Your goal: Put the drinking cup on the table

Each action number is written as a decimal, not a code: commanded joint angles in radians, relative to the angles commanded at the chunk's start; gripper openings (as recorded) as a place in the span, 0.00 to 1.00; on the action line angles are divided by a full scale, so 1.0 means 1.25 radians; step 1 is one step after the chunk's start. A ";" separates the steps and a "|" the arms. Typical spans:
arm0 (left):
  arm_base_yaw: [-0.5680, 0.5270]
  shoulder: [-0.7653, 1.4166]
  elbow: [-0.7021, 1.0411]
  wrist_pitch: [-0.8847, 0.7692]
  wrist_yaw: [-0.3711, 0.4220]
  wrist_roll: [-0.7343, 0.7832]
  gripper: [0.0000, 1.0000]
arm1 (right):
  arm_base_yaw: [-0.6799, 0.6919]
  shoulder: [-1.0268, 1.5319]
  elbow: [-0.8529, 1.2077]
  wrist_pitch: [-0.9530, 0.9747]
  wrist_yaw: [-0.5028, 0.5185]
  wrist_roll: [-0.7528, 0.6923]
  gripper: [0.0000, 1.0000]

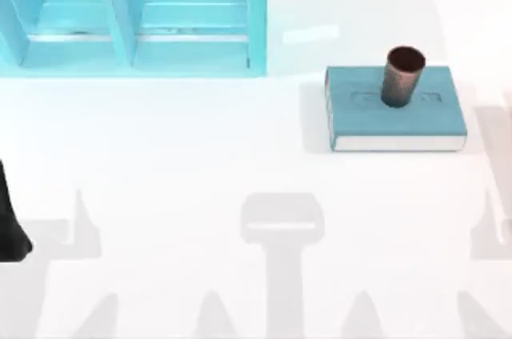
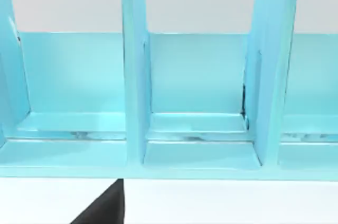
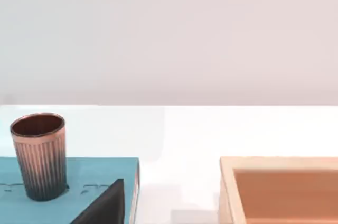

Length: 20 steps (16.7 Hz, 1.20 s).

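At the top view's left edge, my left arm (image 1: 12, 219) is showing as a dark shape low over the table (image 1: 200, 155), cut off by the frame. It is sitting well apart from the drinking cup (image 1: 402, 77). Its wrist camera is facing the light-blue shelf unit (image 2: 200, 76), looking level into the upright dividers and the open bays between them. A dark wedge of my left pincer (image 2: 105, 208) is poking in at the lower edge of that view. So little of it is showing that I cannot tell whether it is released or clenched.

My right wrist camera is looking level across the tabletop. A dark wedge of my right pincer (image 3: 105, 205) is overlapping the near corner of the teal book (image 3: 90, 182). Here too I cannot tell whether it is released or clenched, and nothing is visibly resting in it.

The drinking cup (image 3: 39, 155) is standing upright on the teal book (image 1: 424, 115), near the middle of the book's cover, its dark inside facing up. The book is lying flat on the right half of the table, so the cup is not touching the tabletop itself. A tan open box (image 3: 280, 189) is sitting on the table beside the book, apart from it and cut off by the frame. The book's cover markings are too faint to read.
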 joint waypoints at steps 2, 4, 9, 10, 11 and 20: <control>0.000 0.000 0.000 0.000 0.000 0.000 1.00 | 0.000 0.000 0.000 0.000 0.000 0.000 1.00; 0.000 0.000 0.000 0.000 0.000 0.000 1.00 | -0.004 0.022 0.023 -0.020 0.001 0.004 1.00; 0.000 0.000 0.000 0.000 0.000 0.000 1.00 | -0.033 0.213 0.227 -0.176 0.011 0.037 1.00; 0.000 0.000 0.000 0.000 0.000 0.000 1.00 | -0.040 0.272 0.292 -0.220 0.014 0.047 1.00; 0.000 0.000 0.000 0.000 0.000 0.000 1.00 | -0.046 0.338 0.366 -0.268 0.018 0.057 1.00; 0.000 0.000 0.000 0.000 0.000 0.000 1.00 | -0.031 1.071 1.150 -0.761 0.045 0.145 1.00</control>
